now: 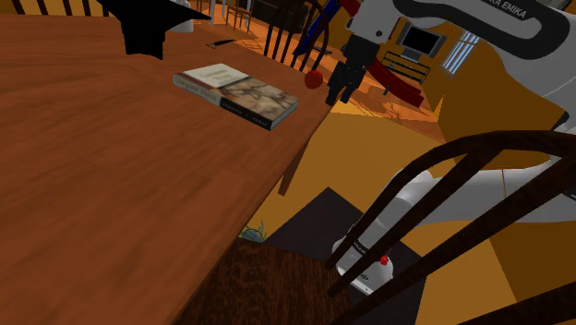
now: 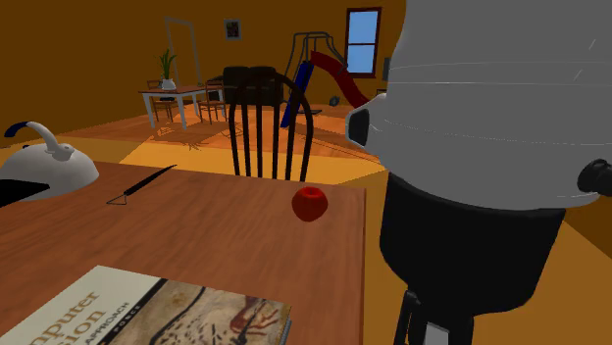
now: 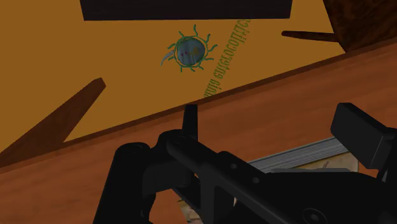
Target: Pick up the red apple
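Apple (image 2: 310,204), red and round, is seen resting on the wooden table (image 2: 226,225), close to the table's edge and near its corner. In the second exterior view it lies at about 1 o'clock from the book (image 2: 147,314), well apart from it, with a dark chair (image 2: 265,118) standing behind it at 11 o'clock.

Little of the task can be counted as done. In the shoulder view the black gripper (image 1: 340,92) is found just beside the apple, which sits at its 9 o'clock. The fingers stand apart with nothing between them, and no contact with the fruit can be made out. The approach is judged to be still under way, and the fingers are not yet set around the apple. The final alignment over the fruit, the descent, the closing and the lift are all left to be done.

No true long axis is offered by the apple, since it is nearly as wide as it is tall. A dimple is visible on its top in the second exterior view, so the core is judged to stand roughly upright, pointing to 12 o'clock. A grasp across the widest part could therefore be taken from almost any side. Care is called for near the table's edge, where a nudged apple could be rolled off.
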